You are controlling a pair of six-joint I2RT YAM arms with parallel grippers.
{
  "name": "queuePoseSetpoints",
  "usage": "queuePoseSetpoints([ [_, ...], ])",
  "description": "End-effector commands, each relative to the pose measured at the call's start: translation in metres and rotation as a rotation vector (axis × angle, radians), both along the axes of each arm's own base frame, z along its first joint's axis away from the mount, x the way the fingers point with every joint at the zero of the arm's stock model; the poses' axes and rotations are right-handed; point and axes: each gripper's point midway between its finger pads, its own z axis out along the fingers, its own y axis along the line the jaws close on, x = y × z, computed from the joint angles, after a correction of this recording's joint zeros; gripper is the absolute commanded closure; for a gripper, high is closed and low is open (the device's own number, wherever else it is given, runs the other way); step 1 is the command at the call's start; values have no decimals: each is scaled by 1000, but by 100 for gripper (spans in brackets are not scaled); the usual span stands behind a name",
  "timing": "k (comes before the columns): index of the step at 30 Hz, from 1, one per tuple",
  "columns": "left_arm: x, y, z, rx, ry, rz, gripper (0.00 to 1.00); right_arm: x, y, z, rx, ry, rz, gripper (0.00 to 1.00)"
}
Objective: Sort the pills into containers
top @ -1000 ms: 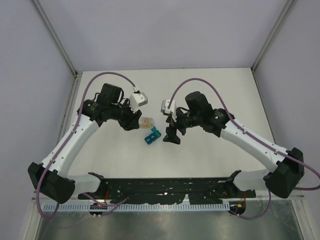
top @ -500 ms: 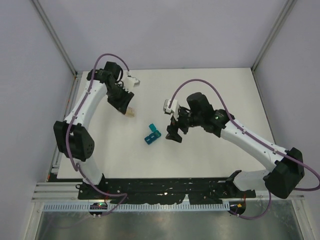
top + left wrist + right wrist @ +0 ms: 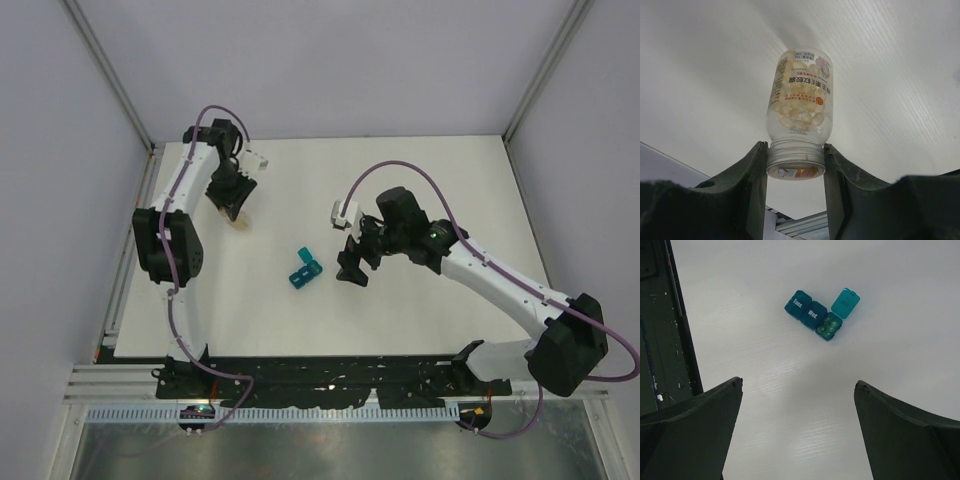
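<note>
Two arms, two very different poses. The left arm (image 3: 188, 180) is folded back on itself, its elbow by the left edge of the tabletop (image 3: 440, 180) and its forearm running up toward the far-left corner. The left hand (image 3: 795, 150) is clenched on the silver neck of a clear bottle (image 3: 800, 85), one dark finger pressed on each side. The bottle's base points away from the wrist camera, and pale pills (image 3: 797, 107) are heaped inside behind a printed label (image 3: 802, 80). Whether the bottle touches the tabletop, I cannot tell.

Over to the right arm (image 3: 490, 285): it stretches long and low from its base at the near right toward the middle. The right hand (image 3: 799, 385) hangs over bare tabletop with its fingers spread wide and nothing between them.

And there is the teal pill box (image 3: 812, 312), lying flat near the middle of the tabletop, just left of the right hand but apart from it, and well apart from the bottle. It has three joined compartments. The ones marked "Tues." and "Wed." are shut. The end one has its lid (image 3: 845, 302) flipped open, with a few small pieces sitting inside.
</note>
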Motion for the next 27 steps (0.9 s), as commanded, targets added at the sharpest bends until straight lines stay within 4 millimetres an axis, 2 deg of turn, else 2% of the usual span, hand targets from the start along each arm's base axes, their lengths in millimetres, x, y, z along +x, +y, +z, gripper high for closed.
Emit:
queuePoseSetpoints([
  [1,-23,21,4,80,140,-12,100,2,5,-1,19,-11,27,4],
  [8,-22,33,-9,145,189,-23,100,2,5,-4,17,-3,36,4],
  [22,-33,38,-20,174,286,-52,99,1,7,-8,16,14,47,3],
  [24,-34,38,-21,173,293,-56,93,0,7,-9,14,17,47,3],
  [27,-35,37,-23,174,298,-59,75,0,7,-9,15,18,49,3],
])
